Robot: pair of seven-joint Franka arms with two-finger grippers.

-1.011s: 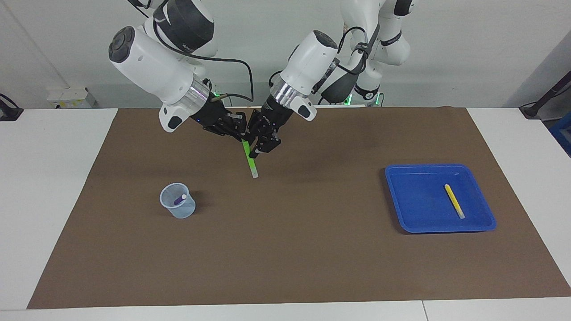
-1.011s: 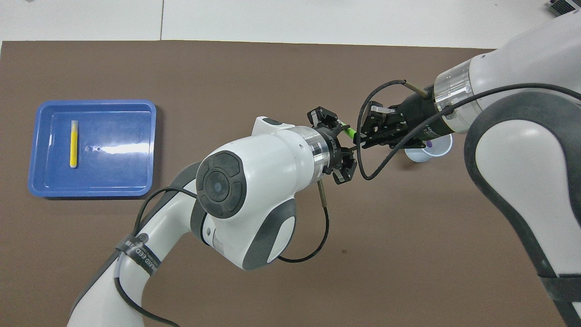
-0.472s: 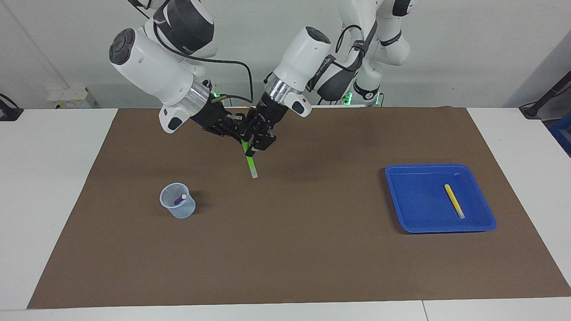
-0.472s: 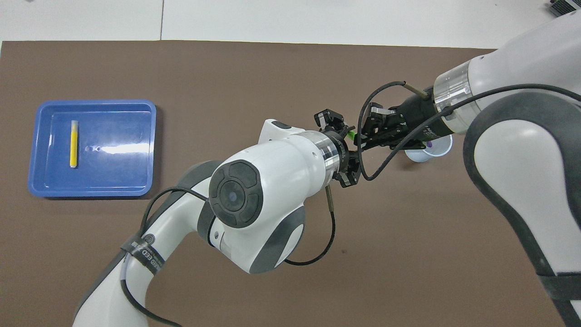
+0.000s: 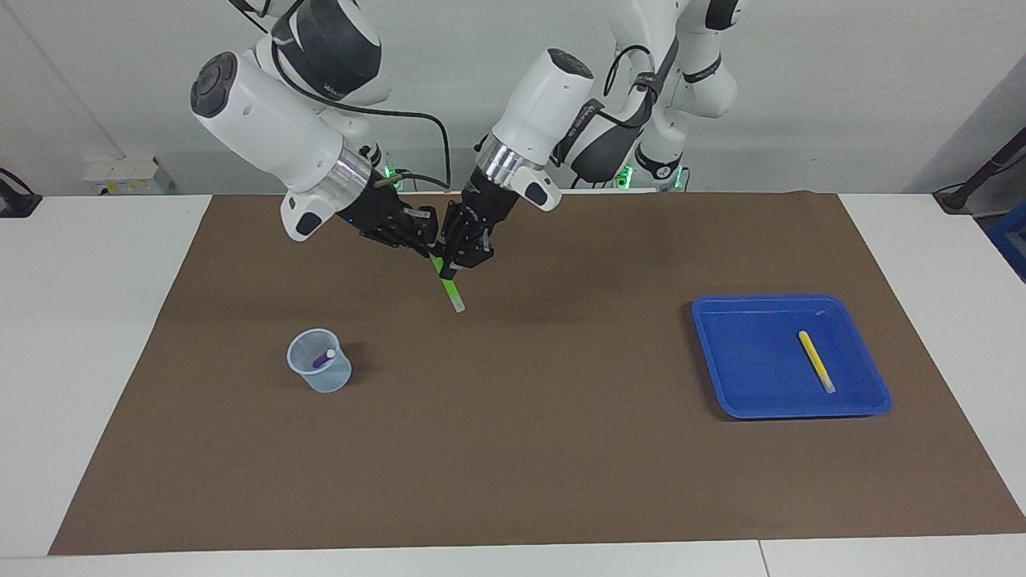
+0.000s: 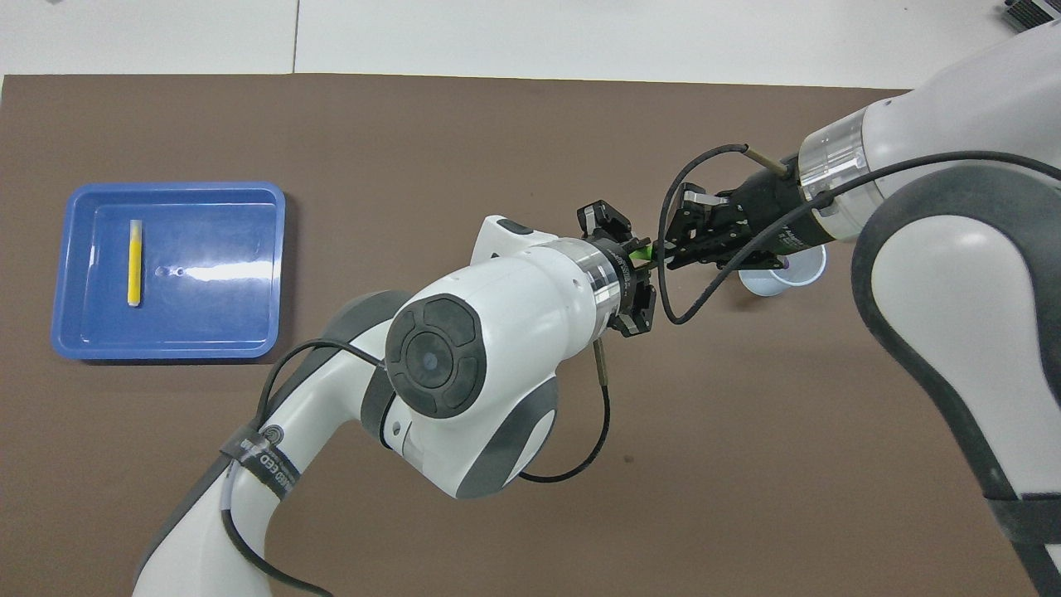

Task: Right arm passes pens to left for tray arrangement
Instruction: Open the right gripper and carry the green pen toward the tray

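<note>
Green pen (image 5: 449, 284) gripped by both right pincer (image 5: 429, 248), left pincer (image 5: 455, 263).

A plain pale grey wall (image 5: 842, 88) closes the room past the table's robot end, evenly lit, with no window showing. The white rectangular tabletop (image 5: 88, 320) is mostly covered by a wide brown matte mat (image 5: 529, 449), which lies under the jaws and spreads well out to both ends. A seam (image 6: 296, 37) splits the white surface at the edge farthest from the robots. On the wall at the right arm's end sits a small white box with a yellow label (image 5: 128, 175).
</note>
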